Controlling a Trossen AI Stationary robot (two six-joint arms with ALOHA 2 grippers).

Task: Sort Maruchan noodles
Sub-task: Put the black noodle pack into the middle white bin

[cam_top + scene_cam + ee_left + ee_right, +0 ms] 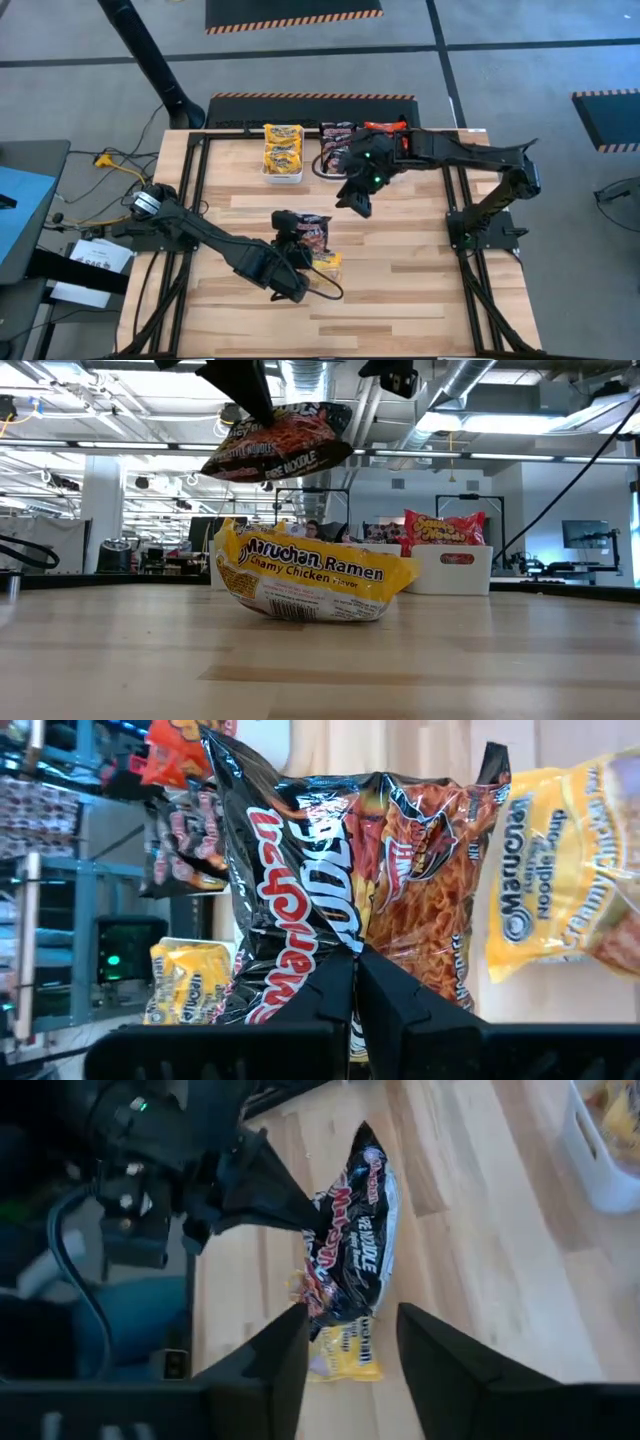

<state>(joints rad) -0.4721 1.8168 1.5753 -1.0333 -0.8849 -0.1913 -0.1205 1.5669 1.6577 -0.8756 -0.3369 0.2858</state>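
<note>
My left gripper point(291, 238) is shut on a dark brown-black Maruchan packet point(313, 232), held in the air over the middle of the table. A yellow Maruchan packet point(315, 580) lies flat on the wood right under it, also seen as the yellow packet point(326, 262). My right gripper point(356, 203) hovers open farther toward the far edge, pointing at the held dark packet point(350, 1230) without touching it. At the far edge, white bins hold yellow packets point(283, 150), dark packets point(337, 138) and red packets point(385, 127). My left gripper point(357, 965) pinches the dark packet between its two fingers at one edge point(345, 942). The fingers point(250, 398) come at it slanting down from above. The packet point(280, 445) is lifted clear, spread nearly level and slightly tilted, above the yellow packet.
The white bins point(455, 570) stand in a row along the far edge, the red packets point(445, 528) sticking up from one. Black frame rails run along the left and right sides point(462, 215). Bare wood lies toward the near edge point(400, 300).
</note>
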